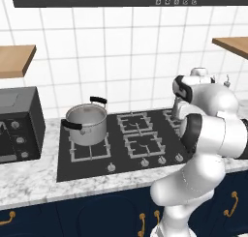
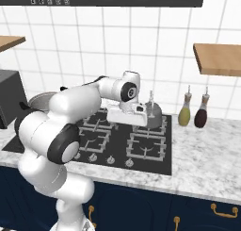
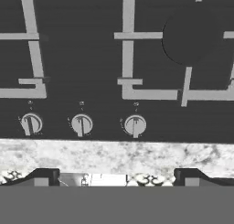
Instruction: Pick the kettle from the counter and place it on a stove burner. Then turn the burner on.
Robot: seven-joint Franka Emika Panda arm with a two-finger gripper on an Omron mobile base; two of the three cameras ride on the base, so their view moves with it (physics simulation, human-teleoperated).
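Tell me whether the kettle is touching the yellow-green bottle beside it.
Apart. In the right base view, a strip of tiled wall shows between the kettle and the yellow-green bottle, which stands on the counter.

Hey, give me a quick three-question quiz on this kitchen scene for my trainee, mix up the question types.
1. True or false: the kettle stands on the cooktop.
2. How many knobs show in the hand view? A two, B three, C five.
3. Fill in: the fingers of the gripper stand ___.
Key: 1 true; 2 B; 3 open.
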